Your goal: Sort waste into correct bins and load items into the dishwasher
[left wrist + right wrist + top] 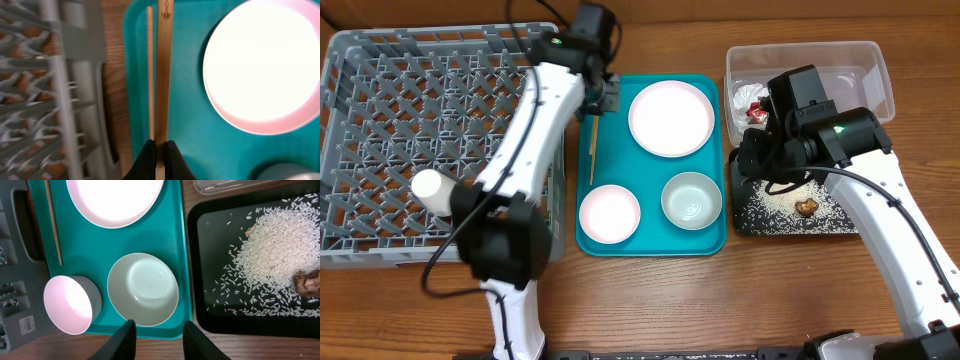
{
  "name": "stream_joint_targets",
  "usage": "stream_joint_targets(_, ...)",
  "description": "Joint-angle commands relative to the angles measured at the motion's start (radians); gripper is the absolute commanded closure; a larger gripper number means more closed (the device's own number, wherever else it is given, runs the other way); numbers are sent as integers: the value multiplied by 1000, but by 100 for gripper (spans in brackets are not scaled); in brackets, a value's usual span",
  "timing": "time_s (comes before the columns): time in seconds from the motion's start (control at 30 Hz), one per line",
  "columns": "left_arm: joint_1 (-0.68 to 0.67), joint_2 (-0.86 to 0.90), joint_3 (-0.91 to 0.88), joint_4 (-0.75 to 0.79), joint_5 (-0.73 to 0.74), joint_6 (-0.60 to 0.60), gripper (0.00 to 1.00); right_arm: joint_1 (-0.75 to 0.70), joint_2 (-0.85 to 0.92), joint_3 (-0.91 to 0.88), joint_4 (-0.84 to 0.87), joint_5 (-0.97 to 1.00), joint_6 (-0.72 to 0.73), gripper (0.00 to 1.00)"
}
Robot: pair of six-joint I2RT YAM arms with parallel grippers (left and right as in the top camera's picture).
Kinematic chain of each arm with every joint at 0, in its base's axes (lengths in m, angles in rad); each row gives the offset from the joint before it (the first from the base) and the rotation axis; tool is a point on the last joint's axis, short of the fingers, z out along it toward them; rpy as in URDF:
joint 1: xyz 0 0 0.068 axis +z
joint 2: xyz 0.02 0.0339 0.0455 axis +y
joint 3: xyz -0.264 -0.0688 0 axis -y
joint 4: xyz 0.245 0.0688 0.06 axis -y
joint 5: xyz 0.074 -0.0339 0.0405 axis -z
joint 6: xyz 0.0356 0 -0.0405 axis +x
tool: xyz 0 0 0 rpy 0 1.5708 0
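Left hand (160, 150) pinches one chopstick (164, 75) by its end over the teal tray (200, 145), the second chopstick (149, 70) lying just beside; I'd lift it level and clear the dish rack (420, 110) wall before lowering.

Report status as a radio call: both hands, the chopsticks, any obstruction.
Left hand shut on one chopstick. Second chopstick lies on teal tray. Right hand open, empty, near bowl. No obstruction seen toward rack.

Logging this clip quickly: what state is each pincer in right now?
Left pincer: shut on a chopstick.
Right pincer: open, holding nothing.
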Motion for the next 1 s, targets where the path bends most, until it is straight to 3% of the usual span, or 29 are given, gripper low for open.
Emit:
stream_joint_targets(0.0,38,-75,22,-96,-58,-16,96,-3,-6,9,5,-5,-3,67)
stream_joint_targets(0.17,126,-72,-2,-149,-137,-14,96,-3,-6,9,7,-5,-3,67)
stream_joint_targets(0.33,209,-63,-43,-131,-106,-11,96,-3,-6,9,11,-5,-3,67)
stream_joint_targets(0.5,226,-63,-135,-20,-78,148,96,-3,-6,9,29,-5,-3,67)
stream_joint_targets(0.63,214,-61,-246,68,-74,208,96,-3,-6,9,47,-5,-3,67)
stream_joint_targets(0.87,224,-61,-340,139,-144,151,95,-3,-6,9,51,-5,-3,67)
stream_joint_targets(0.97,224,-61,-367,167,-132,151,88,-3,-6,9,54,-5,-3,67)
